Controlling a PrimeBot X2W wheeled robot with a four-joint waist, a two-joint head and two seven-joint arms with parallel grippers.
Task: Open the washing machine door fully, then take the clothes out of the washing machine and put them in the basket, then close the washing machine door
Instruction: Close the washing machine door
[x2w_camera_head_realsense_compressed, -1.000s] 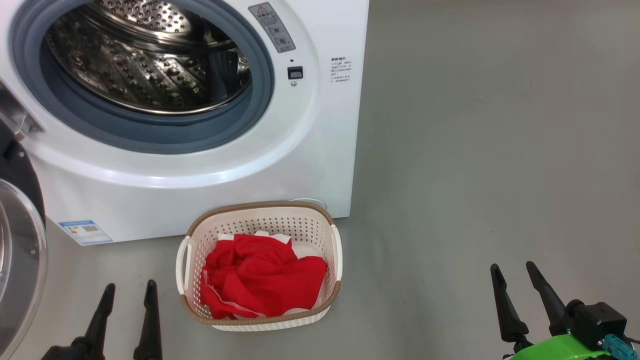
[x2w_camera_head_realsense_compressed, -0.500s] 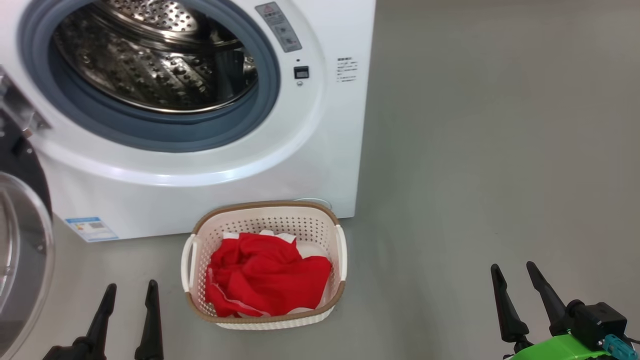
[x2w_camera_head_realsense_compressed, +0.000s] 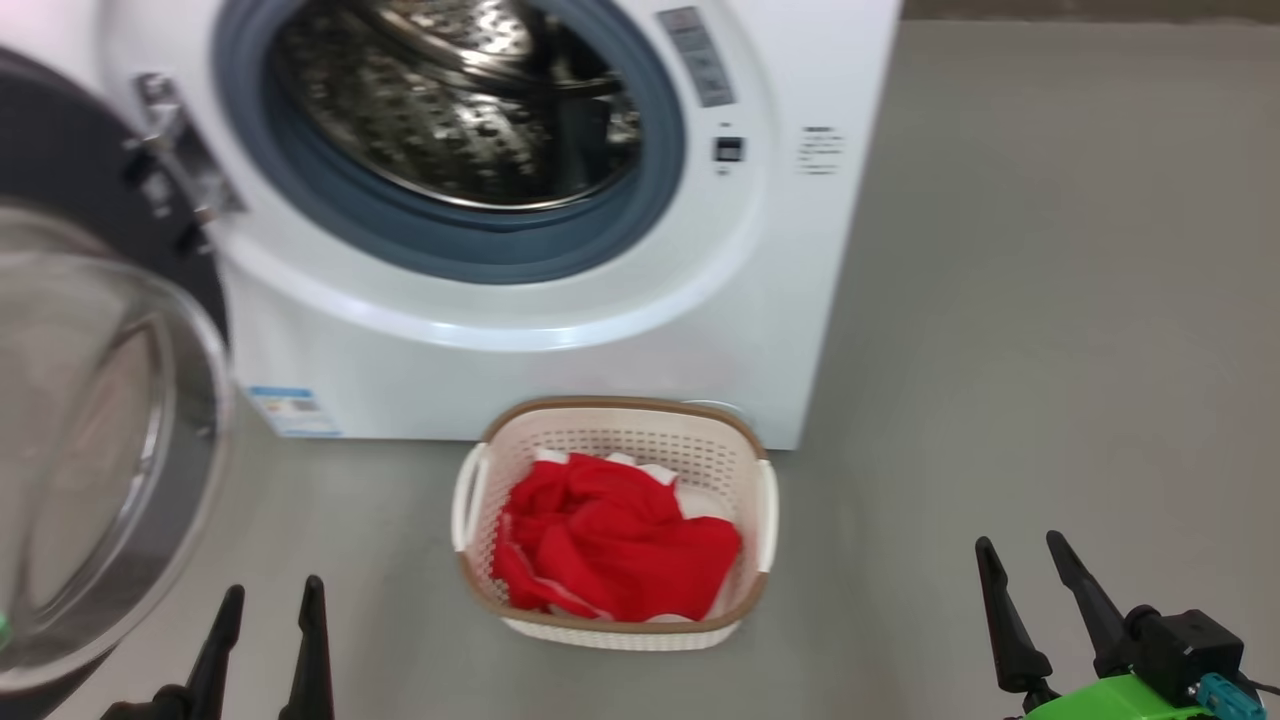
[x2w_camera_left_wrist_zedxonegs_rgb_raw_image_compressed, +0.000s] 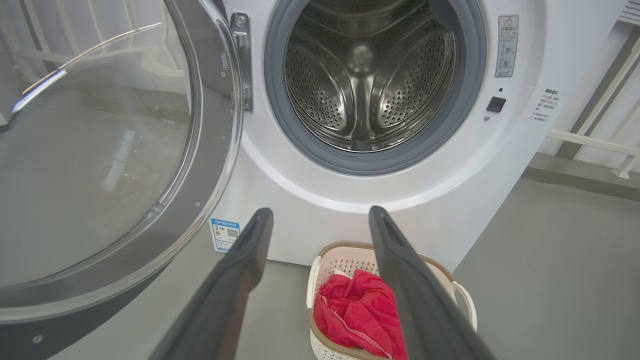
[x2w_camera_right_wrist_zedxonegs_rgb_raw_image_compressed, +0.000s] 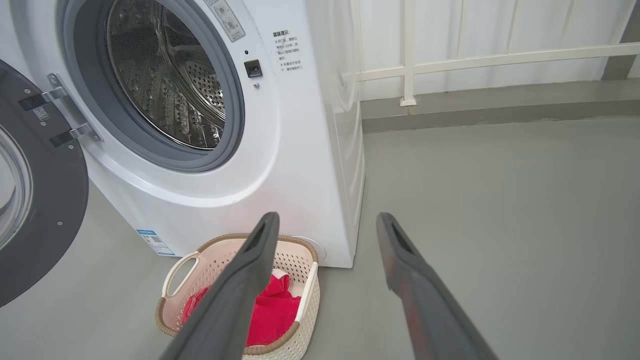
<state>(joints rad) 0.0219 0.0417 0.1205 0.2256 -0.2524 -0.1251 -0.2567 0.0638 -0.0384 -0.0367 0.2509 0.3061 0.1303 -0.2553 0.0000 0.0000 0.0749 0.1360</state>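
The white washing machine (x2w_camera_head_realsense_compressed: 560, 350) stands on the floor, its steel drum (x2w_camera_left_wrist_zedxonegs_rgb_raw_image_compressed: 367, 80) showing no fabric inside. Its door (x2w_camera_head_realsense_compressed: 90, 420), a black rim around bulging clear glass, hangs swung out to the left (x2w_camera_left_wrist_zedxonegs_rgb_raw_image_compressed: 100, 165) (x2w_camera_right_wrist_zedxonegs_rgb_raw_image_compressed: 35, 200). In front of the machine sits the cream basket (x2w_camera_head_realsense_compressed: 612, 635) (x2w_camera_left_wrist_zedxonegs_rgb_raw_image_compressed: 465, 300) (x2w_camera_right_wrist_zedxonegs_rgb_raw_image_compressed: 177, 270) holding the red clothes (x2w_camera_head_realsense_compressed: 610, 540) (x2w_camera_left_wrist_zedxonegs_rgb_raw_image_compressed: 357, 312) (x2w_camera_right_wrist_zedxonegs_rgb_raw_image_compressed: 272, 310). My left gripper (x2w_camera_head_realsense_compressed: 268, 592) is open at the lower left, below the door and left of the basket. My right gripper (x2w_camera_head_realsense_compressed: 1022, 546) is open at the lower right, well away from the basket. Both hold nothing.
Grey floor (x2w_camera_head_realsense_compressed: 1050, 350) stretches to the right of the machine. A white railing and a raised kerb (x2w_camera_right_wrist_zedxonegs_rgb_raw_image_compressed: 475, 105) run along the far wall behind it. A blue sticker (x2w_camera_head_realsense_compressed: 292, 410) marks the machine's lower left corner.
The whole head view has shifted, so the camera turned left: machine and basket now sit further right and more of the open door shows. Both grippers stay open and swing left with my body.
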